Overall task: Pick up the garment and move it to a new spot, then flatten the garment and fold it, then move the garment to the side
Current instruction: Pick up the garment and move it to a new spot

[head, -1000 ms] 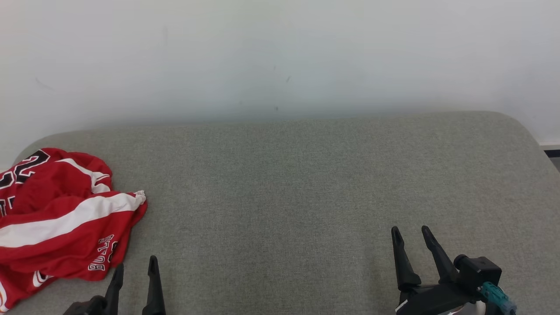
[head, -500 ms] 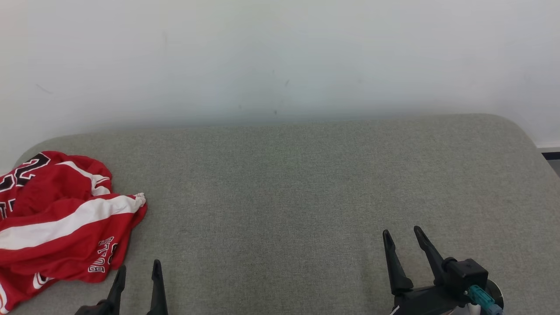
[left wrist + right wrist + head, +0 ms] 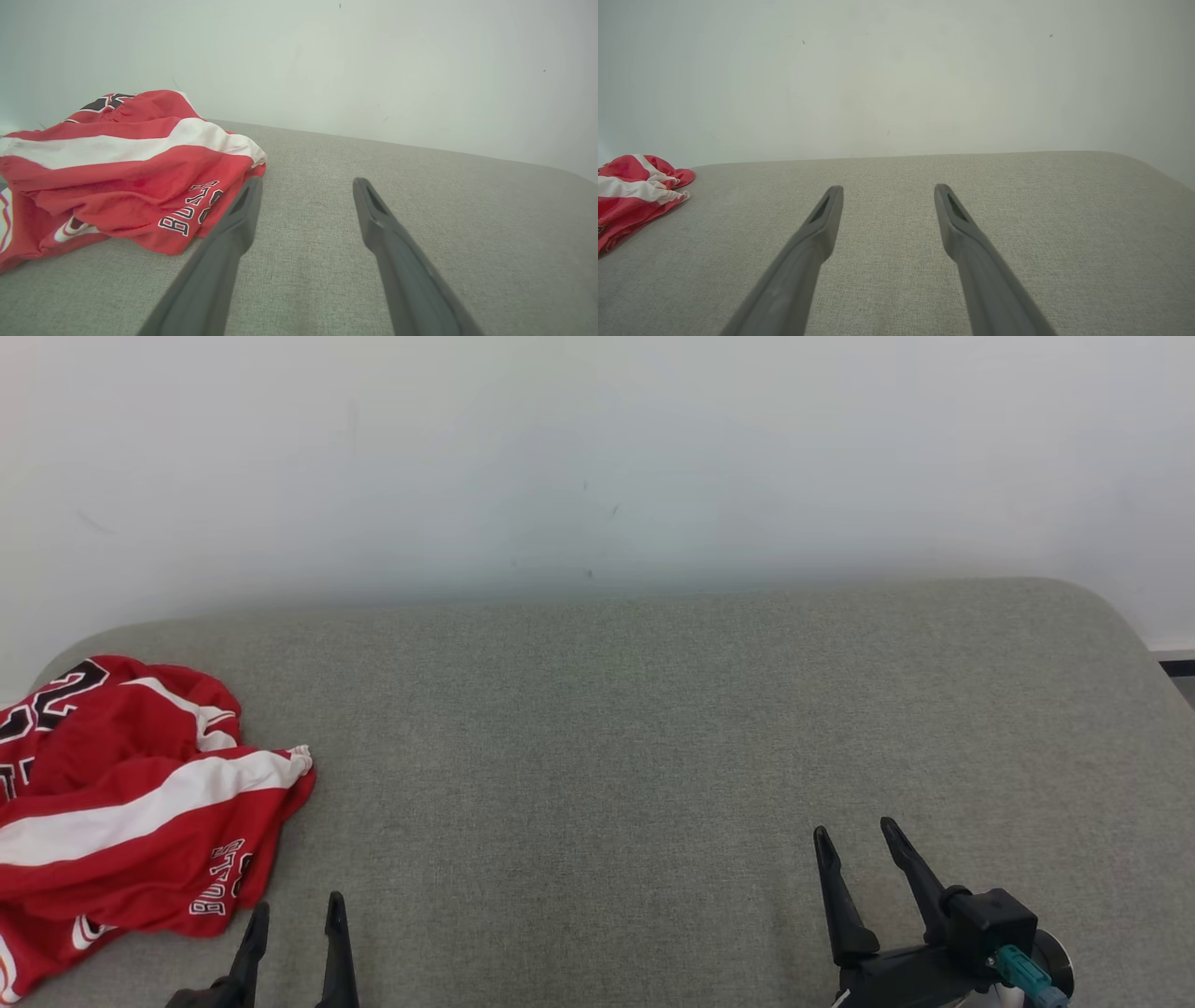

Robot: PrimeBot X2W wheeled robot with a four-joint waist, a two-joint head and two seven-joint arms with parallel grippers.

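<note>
**Both grippers empty, jersey bunched at far left**

Nearest me in the head view, L gripper (image 3: 295, 903) sits low at the near edge of the grey fabric surface (image 3: 597, 728). Fingers are apart w/ nothing between them. In the L wrist view its fingertips point across bare fabric, and the left-hand finger overlaps the garment's edge in that view; can't tell if it's touching.

R gripper (image 3: 854, 828) is over on the right side, approx. level w/ the other. Fingers are also spread and empty, hovering above plain fabric, well apart from the garment.

Next out is the red basketball jersey (image 3: 140, 803), crumpled in a heap at the surface's left end, partly cut off by the frame. It has a wide white stripe across the top fold, black-and-white lettering on the near hem and a black number toward the back.

Beyond that, bare fabric runs to the rounded back edge, then a white wall (image 3: 597, 448).
</note>
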